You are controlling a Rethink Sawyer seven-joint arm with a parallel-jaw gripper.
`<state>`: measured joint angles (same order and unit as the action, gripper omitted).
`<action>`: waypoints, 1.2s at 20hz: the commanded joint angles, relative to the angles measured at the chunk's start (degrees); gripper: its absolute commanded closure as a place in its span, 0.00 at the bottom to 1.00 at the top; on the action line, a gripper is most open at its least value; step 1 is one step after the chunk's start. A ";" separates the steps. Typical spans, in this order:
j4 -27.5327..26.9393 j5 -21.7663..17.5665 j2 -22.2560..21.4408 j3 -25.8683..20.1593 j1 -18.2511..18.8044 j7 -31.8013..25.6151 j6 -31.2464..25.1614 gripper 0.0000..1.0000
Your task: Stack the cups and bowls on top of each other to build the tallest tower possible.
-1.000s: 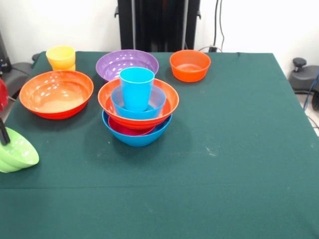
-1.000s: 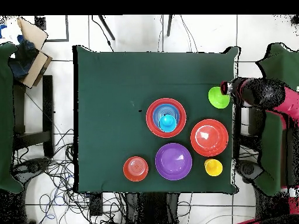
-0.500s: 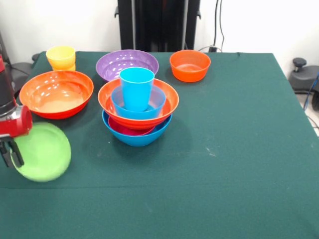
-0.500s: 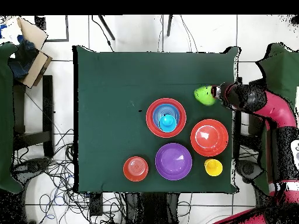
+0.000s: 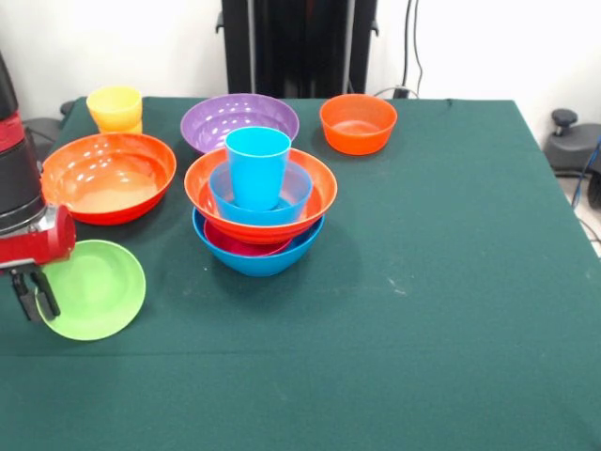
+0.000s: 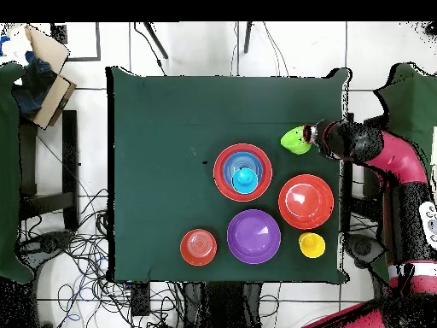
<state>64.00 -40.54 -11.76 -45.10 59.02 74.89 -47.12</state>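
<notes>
No readable text, label or number appears, as far as visible.

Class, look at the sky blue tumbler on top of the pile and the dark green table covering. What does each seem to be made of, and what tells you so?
Sky blue tumbler: probably plastic, smooth and glossy, judging by its even colour and soft sheen. Dark green table covering: apparently cloth, matte; it gives no shine and shows faint pale marks.

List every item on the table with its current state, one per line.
Pincer: shut on lime bowl.
Lime bowl: tilted, held by rim.
Tower: nested, blue cup on top.
Purple bowl: upright, empty.
Large orange bowl: upright, empty.
Small orange bowl: upright, empty.
Yellow cup: upright.
</notes>
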 commanded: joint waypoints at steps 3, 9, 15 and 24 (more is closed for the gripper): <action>-1.48 -4.39 -1.73 0.82 -2.78 -16.55 0.65 1.00; 5.47 -2.08 -8.01 0.74 -1.53 -11.95 0.27 1.00; 11.95 6.39 -22.84 0.77 -0.87 -7.46 -13.52 1.00; 7.52 10.70 -26.69 2.09 -3.05 -6.33 -23.88 1.00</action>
<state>71.76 -30.76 -32.56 -45.10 59.28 74.89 -61.06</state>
